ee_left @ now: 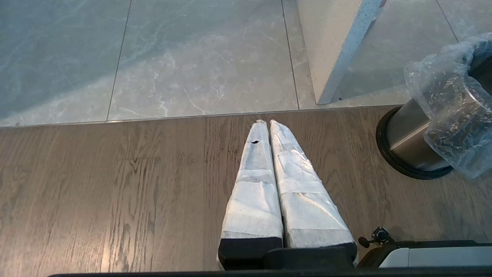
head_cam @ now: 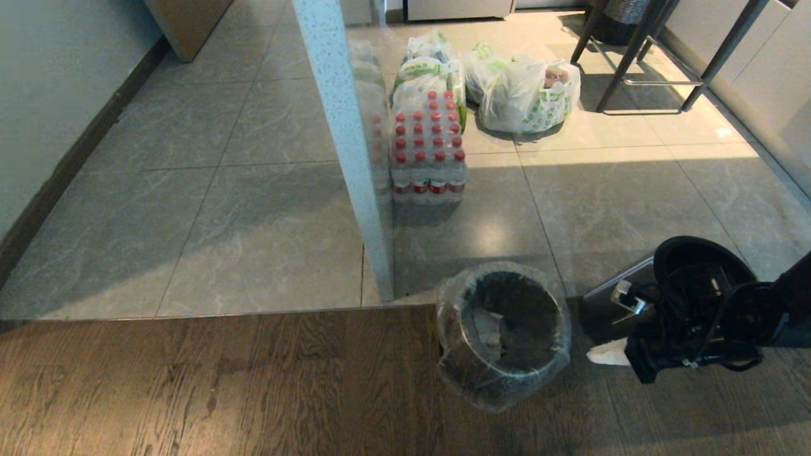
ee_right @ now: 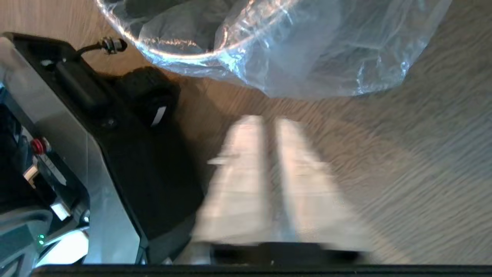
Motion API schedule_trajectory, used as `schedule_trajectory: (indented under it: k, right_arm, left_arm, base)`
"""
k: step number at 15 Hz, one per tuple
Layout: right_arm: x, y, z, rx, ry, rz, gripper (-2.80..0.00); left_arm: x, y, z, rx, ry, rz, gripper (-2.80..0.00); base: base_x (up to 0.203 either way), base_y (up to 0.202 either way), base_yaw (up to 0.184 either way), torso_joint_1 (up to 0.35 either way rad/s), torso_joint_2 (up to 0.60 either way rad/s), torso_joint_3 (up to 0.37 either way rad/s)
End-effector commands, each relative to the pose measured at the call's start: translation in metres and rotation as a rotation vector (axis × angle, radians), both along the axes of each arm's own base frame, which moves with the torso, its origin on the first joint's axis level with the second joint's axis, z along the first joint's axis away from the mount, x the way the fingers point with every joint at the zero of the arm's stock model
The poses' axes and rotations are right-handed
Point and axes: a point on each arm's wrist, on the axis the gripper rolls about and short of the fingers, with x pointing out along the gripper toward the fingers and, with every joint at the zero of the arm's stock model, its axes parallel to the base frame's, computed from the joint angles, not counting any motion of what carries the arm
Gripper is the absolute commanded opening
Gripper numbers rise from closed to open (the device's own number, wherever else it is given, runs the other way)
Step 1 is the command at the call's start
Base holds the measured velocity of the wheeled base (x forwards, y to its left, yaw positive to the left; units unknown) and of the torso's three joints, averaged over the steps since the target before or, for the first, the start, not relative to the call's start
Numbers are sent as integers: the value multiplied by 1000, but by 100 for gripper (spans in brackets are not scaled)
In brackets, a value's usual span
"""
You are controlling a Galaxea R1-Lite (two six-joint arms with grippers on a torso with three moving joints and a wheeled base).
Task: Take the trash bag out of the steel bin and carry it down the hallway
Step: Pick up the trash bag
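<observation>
**Closing in on the liner rim**

Approach from the right with the right gripper [ee_right: 269, 127], jaws parted only a sliver and empty; widen before contact. Aim for the loose fold of the trash bag [head_cam: 504, 332] draped outside the steel bin [ee_left: 409, 142] on the wood floor. Pinch film only, then lift straight. Left gripper [ee_left: 268, 125] pressed together, empty, parked.

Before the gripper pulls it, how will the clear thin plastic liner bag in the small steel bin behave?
The clear crinkly liner bag probably is floppy and light: it drapes over the small round steel bin. Its glossy film may slip between fingers.
</observation>
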Motion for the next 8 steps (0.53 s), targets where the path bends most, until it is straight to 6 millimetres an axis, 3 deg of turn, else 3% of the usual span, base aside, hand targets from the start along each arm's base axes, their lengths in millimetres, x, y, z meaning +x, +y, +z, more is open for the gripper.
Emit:
schedule_trajectory:
  k: [1, 8]
  right_arm:
    - [-2, 2, -4, -3, 23, 3, 0]
    - [36, 18, -31, -67, -34, 40, 0]
  left_arm:
    - [0, 0, 0, 0, 1, 0, -280]
    - [0, 0, 0, 0, 2, 0, -280]
  base:
    - [0, 0, 0, 0, 0, 0]
    - [0, 0, 0, 0, 0, 0]
